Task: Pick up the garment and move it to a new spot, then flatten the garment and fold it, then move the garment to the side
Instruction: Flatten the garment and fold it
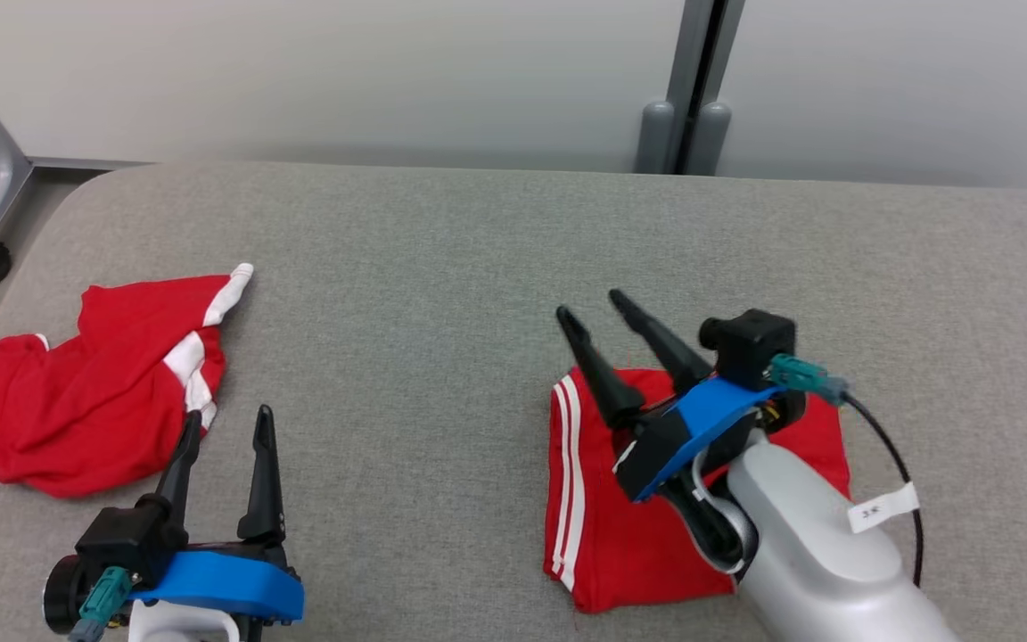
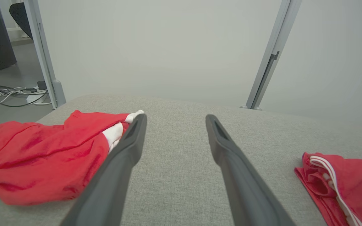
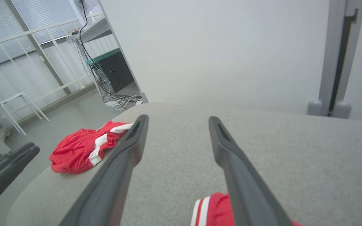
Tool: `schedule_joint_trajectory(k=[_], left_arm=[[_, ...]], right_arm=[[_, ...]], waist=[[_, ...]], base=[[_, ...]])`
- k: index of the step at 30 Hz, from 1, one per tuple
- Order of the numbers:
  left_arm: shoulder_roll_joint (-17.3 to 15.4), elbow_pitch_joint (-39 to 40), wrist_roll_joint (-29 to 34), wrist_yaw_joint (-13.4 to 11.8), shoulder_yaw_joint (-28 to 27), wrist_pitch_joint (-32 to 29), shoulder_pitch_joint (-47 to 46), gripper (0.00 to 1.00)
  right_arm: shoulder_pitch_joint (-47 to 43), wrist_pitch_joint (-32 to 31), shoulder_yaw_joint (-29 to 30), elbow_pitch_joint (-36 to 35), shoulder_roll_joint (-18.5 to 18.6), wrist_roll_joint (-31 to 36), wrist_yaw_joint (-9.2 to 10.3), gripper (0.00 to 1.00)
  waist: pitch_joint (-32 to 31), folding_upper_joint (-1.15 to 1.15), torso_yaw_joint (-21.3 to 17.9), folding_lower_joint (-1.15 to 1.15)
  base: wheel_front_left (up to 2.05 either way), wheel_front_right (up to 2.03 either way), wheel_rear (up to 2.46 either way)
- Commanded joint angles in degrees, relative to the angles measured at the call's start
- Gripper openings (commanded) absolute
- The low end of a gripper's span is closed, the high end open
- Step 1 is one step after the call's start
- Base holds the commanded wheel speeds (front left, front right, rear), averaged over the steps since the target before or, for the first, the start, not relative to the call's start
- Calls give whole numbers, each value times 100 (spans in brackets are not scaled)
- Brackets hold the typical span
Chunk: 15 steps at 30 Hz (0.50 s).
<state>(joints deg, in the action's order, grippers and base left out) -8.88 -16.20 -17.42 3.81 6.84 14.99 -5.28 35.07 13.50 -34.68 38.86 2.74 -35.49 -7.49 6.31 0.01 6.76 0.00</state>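
Head view: folded garment [image 1: 603, 535], red with white stripes, lies flat on the grey bench [image 1: 442, 267], right of centre. Right gripper [image 1: 589, 304] sits over it, fingers spread, nothing between them, tips past the garment's far edge. Can't tell if the arm touches the cloth. Crumpled garment [image 1: 94, 401], red and white, lies at the bench's left end, well apart from the folded one. Left gripper [image 1: 228, 415] is just beside its near edge, fingers spread and empty.

Left wrist view: left gripper [image 2: 175, 116] fingers wide apart over bare bench. Crumpled garment [image 2: 42, 157] on the left, partly behind one finger; folded garment [image 2: 357, 182] at lower right.

Right wrist view: right gripper [image 3: 178, 117] fingers spread, gap empty. Folded garment [image 3: 212, 210] corner shows at the bottom edge, under one finger. Crumpled garment [image 3: 77, 153] far left.
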Motion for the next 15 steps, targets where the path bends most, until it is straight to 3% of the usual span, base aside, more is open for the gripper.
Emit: schedule_joint_trajectory(k=[1,9,15], left_arm=[[-34,52,-28,-52,-52,25,80,100],[-116,160,-57,-120,-172,25,346,100],[-117,171,-94,-159,-175,25,468,100]], right_arm=[[-113,96,376,-140,30,269,-1,100],[-1230,153,2265,-1408,228,1787,-1,100],[-2102,-262,3280,-2287,232,2421,-1,100]], waist=[[-119,-1,-168,0],[-312,-1,-548,0],[-486,-1,-704,0]], base=[[0,0,0],[0,0,0],[0,0,0]])
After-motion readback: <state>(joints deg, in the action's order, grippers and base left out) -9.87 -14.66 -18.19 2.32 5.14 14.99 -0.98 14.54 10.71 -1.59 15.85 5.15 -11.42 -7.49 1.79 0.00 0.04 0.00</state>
